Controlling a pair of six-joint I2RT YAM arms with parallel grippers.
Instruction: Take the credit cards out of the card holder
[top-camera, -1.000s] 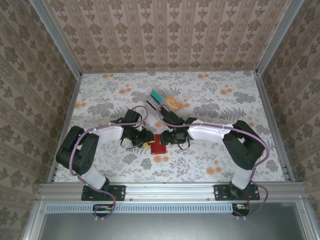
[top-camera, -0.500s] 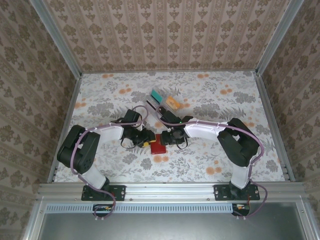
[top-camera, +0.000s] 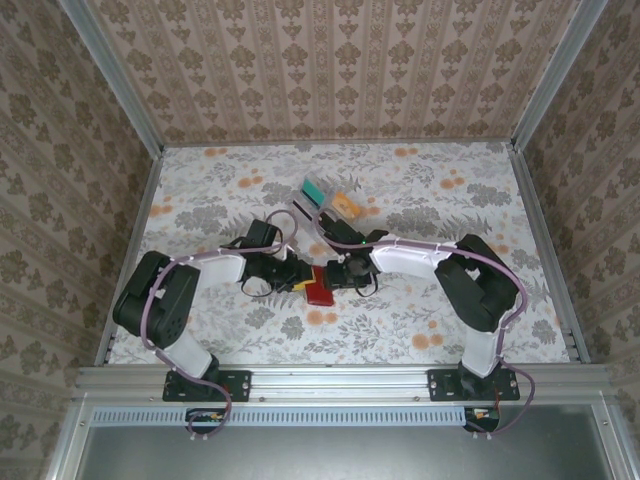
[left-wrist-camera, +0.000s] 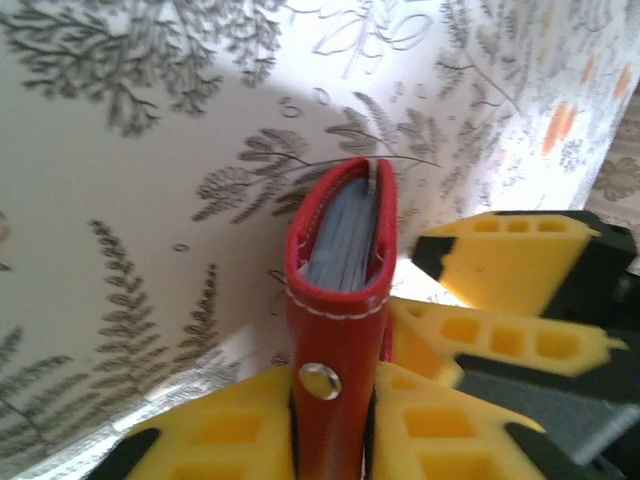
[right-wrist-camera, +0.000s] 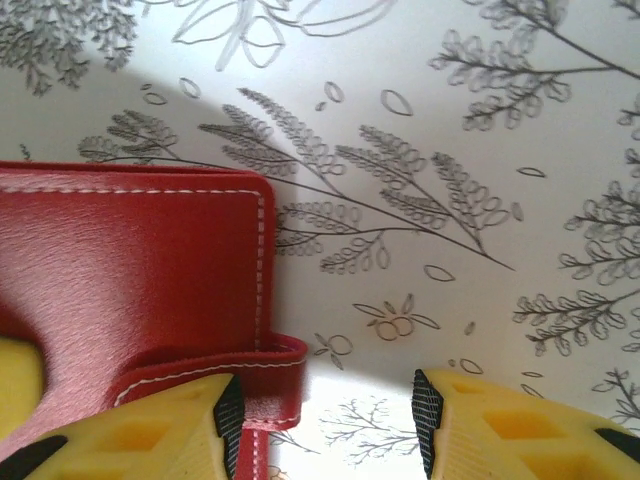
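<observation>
The fingers (left-wrist-camera: 225, 435) of the left gripper (left-wrist-camera: 330, 455) are clamped on the card holder (left-wrist-camera: 338, 300), one on each side of its red tab (left-wrist-camera: 332, 415), which has a metal snap (left-wrist-camera: 319, 381). The holder lies broad side up on the flowered table (left-wrist-camera: 120, 200). The pale blue-grey credit cards (left-wrist-camera: 340, 230) sit inside it, between the two red walls. The right gripper (right-wrist-camera: 325, 430) is just beside the holder's corner with its fingers apart, and the end of the tab reaches into the gap next to one finger.

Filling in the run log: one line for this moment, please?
left pincer: shut on wallet; right pincer: open, beside wallet; cards: inside wallet
</observation>
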